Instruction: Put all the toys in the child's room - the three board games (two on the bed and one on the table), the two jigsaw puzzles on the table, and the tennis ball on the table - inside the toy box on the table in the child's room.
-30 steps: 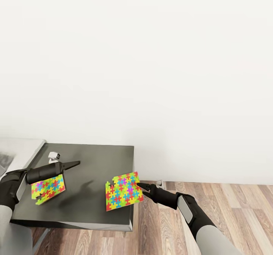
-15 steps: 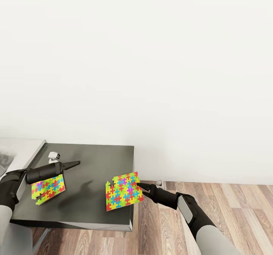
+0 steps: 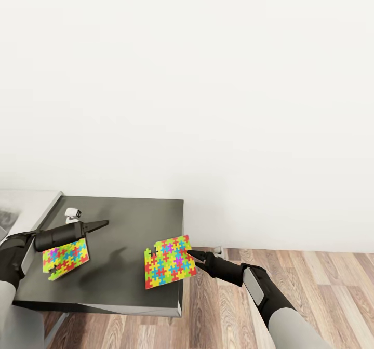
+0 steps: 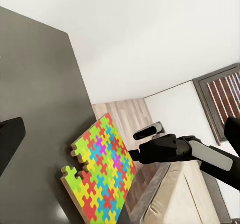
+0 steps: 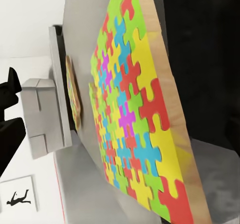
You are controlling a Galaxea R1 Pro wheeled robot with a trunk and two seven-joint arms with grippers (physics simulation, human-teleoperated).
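My right end effector pinches one thin, stiff, light jigsaw puzzle by its edge above the dark tabletop [image 3: 130,219], the tilted slab [image 3: 169,262] near the tabletop's right edge; left end effector [image 3: 96,226] is open and empty above the slab [image 3: 65,258] lying toward its left end.

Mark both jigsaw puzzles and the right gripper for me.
Left jigsaw puzzle [image 3: 65,258], head view, middle of its coloured face.
Right jigsaw puzzle [image 3: 170,268], head view, middle of its coloured face.
Right gripper [image 3: 193,257], head view, fingertips at that puzzle's edge.
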